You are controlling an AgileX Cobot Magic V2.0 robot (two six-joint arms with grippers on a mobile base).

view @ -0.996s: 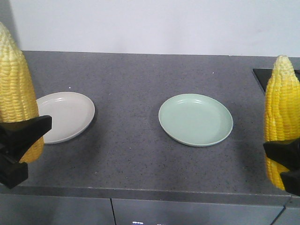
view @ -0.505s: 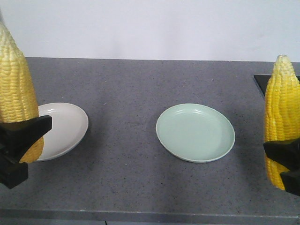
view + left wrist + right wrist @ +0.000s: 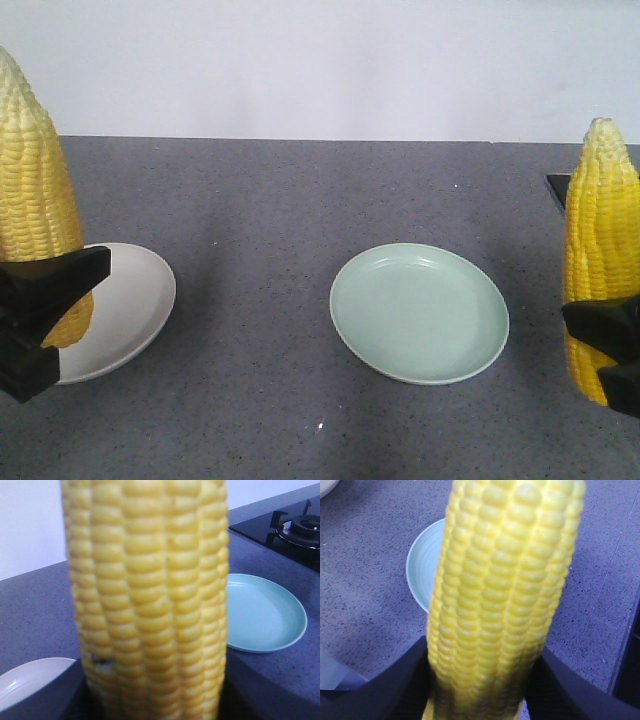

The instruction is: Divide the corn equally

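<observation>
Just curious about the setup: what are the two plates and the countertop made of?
Green plate: likely melamine or plastic; smooth, soft sheen, thin moulded rim. White plate: seemingly the same. Countertop: dark grey, finely speckled, matte; probably stone or quartz composite.

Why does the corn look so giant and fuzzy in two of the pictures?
Left wrist view: the left cob is right up against the lens, so it fills the frame and goes soft toward the bottom, while the green plate behind it looks sharper. Right wrist view: the right cob blurs the same way low down. Front view: even light, no strong glare, and the white plate is crisp.
</observation>
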